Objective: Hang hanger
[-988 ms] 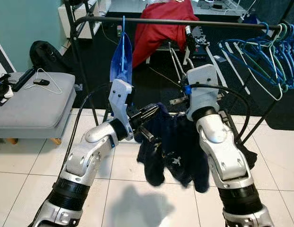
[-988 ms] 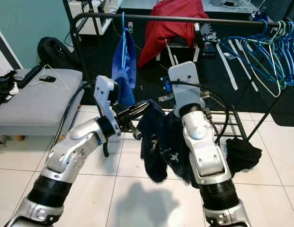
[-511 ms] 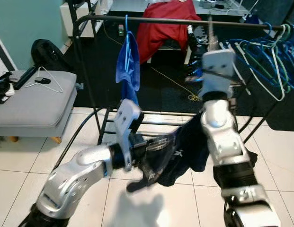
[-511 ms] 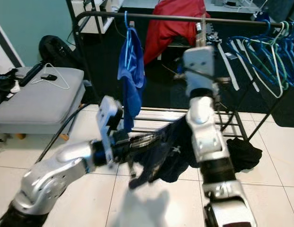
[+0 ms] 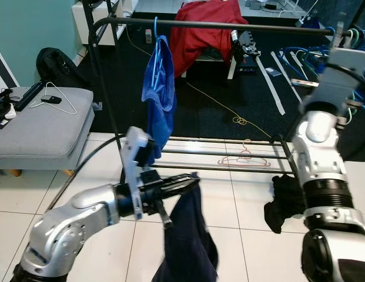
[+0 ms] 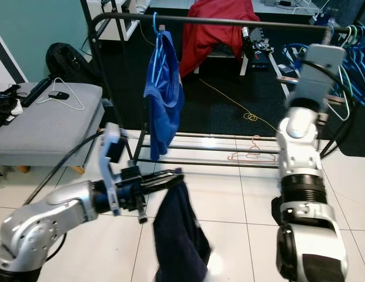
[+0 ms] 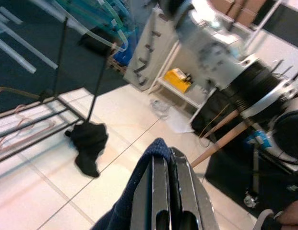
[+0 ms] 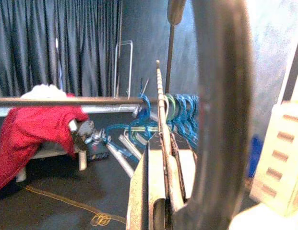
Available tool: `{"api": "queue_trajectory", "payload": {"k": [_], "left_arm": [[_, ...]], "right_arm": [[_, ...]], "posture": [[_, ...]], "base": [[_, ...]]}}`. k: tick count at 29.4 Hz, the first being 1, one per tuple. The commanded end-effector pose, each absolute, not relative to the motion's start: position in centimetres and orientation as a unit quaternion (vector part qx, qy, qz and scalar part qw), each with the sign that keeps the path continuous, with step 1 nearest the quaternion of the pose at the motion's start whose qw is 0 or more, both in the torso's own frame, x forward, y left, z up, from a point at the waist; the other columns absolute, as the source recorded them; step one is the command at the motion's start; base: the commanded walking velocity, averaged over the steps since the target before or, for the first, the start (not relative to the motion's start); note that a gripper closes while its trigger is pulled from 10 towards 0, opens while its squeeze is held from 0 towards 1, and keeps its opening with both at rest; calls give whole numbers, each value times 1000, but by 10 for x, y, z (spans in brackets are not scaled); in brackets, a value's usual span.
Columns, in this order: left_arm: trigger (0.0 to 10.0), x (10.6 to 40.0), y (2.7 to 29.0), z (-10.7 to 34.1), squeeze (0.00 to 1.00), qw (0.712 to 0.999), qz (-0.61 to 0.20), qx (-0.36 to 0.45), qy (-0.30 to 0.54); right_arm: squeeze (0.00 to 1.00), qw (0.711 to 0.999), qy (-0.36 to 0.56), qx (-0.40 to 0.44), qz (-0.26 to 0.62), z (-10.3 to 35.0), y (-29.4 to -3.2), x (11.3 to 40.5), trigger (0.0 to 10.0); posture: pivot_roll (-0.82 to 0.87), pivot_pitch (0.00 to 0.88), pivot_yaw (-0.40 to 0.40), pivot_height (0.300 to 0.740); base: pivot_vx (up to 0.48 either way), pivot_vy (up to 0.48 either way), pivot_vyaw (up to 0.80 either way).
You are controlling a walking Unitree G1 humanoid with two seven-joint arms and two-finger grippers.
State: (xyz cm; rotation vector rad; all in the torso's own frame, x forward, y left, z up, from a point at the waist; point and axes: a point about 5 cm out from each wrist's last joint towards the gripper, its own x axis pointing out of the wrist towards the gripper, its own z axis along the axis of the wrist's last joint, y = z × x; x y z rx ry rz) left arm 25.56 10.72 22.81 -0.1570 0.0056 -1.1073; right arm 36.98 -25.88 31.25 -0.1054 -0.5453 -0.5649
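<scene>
**Q:** Since the earlier frame, what moved?

**A:** Right arm let go of the dark garment [image 5: 185, 235] and swung up and out to my right. Left arm shifted a little at about the same height and carried the cloth with it. Camera shifted a bit too.

**Q:** Left side state?

**A:** Left gripper [image 5: 191, 179] was stretched out level over the tiled floor [image 5: 253, 235], in front of the rack. Its fingers [image 7: 160, 187] were clenched on the top edge of the dark garment, and the rest hung straight down from them. I couldn't make out a hanger inside that cloth.

**Q:** Right side?

**A:** Right gripper [image 5: 338, 28] pointed up, close to the rail [image 5: 229, 24] at its right end, just beside the bunch of blue hangers [image 8: 177, 108]. The fingers looked pressed together. Whether they pinched anything was too blurred for me to tell.

**Q:** Other hangers?

**A:** One blue hanger [image 5: 155, 29] was hooked on the rail toward the left, with a blue cloth [image 5: 158, 76] on it. A pink hanger [image 5: 244, 158] lay on the rack's low bars. A white hanger [image 5: 53, 97] lay on the grey bench [image 5: 47, 126].

**Q:** Anything else?

**A:** A red garment [image 5: 203, 29] showed behind the rail. A black cloth [image 5: 282, 200] lay on the floor by the rack's right foot.
</scene>
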Motion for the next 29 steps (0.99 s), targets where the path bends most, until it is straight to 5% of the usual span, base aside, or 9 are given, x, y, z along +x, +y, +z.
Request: {"api": "queue_trajectory", "payload": {"k": [1,2,3,4,5,13,14,29], "left_arm": [[0,267,117,222,0,884,-464,-57,15],[0,267,117,222,0,884,-464,-57,15],[0,297,137,207,0,953,-301,-31,25],[0,297,137,207,0,953,-301,-31,25],[0,308,151,196,0,977,-209,-22,33],[275,315,179,167,0,997,-56,-6,54],[10000,313,178,165,0,997,-47,-16,55],[10000,310,147,165,0,994,-100,-20,42]], "right_arm": [[0,944,-221,-27,-243,296,-260,377,10000],[0,944,-221,-27,-243,296,-260,377,10000],[0,991,-76,-9,-114,242,-231,389,10000],[0,991,-76,-9,-114,242,-231,389,10000],[0,998,-19,-16,-57,214,-215,386,10000],[0,997,70,4,30,164,-181,359,10000],[0,996,79,-1,36,160,-178,354,10000],[0,997,-2,-80,23,189,-180,345,10000]], "posture": [[-9,211,-29,740],[-9,211,-29,740],[-13,211,-28,740],[-13,211,-28,740],[-22,211,-23,740],[-35,206,-15,740],[-35,203,-13,740],[-47,183,-14,740]], "base": [[0,0,0],[0,0,0],[0,0,0],[0,0,0],[0,0,0],[0,0,0],[0,0,0],[0,0,0]]}}
